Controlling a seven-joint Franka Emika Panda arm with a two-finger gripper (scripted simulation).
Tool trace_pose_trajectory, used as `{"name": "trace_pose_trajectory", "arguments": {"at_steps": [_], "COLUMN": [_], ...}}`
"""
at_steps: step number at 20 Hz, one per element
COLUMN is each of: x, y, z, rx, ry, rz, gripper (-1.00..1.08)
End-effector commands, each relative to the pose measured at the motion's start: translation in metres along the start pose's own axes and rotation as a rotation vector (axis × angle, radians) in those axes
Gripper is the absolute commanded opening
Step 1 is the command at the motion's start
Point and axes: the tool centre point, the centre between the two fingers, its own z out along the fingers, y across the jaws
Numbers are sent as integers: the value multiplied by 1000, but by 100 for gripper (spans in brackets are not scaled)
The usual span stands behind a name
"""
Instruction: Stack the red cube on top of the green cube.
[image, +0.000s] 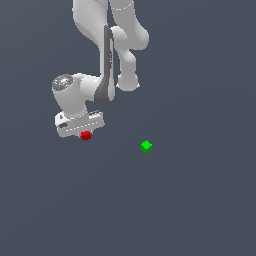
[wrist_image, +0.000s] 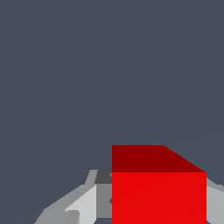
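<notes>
The red cube (image: 86, 135) sits right under the white hand of my gripper (image: 84, 132), on the exterior view's left. In the wrist view the red cube (wrist_image: 158, 192) fills the gap between the two grey fingers (wrist_image: 87, 203), which press against its sides, so the gripper (wrist_image: 153, 208) is shut on it. The green cube (image: 146, 146) lies alone on the dark floor, well off to the exterior view's right of the gripper and slightly lower in the picture. It does not show in the wrist view.
The arm's white links (image: 107, 45) reach down from the top of the exterior view. A flat dark grey floor (image: 190, 210) lies all around both cubes.
</notes>
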Motion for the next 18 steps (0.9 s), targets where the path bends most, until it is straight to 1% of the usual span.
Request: {"name": "trace_pose_trajectory", "arguments": {"at_steps": [1, 6, 11, 14, 18], "x": [0, 0, 1, 4, 13], "y": [0, 0, -1, -8, -26], "z": [-14, -28, -28, -26, -23], "rx": [0, 0, 0, 0, 0], "ry": [0, 0, 1, 1, 1], "rz": [0, 0, 0, 0, 0], "gripper": [-100, -100, -100, -100, -100]}}
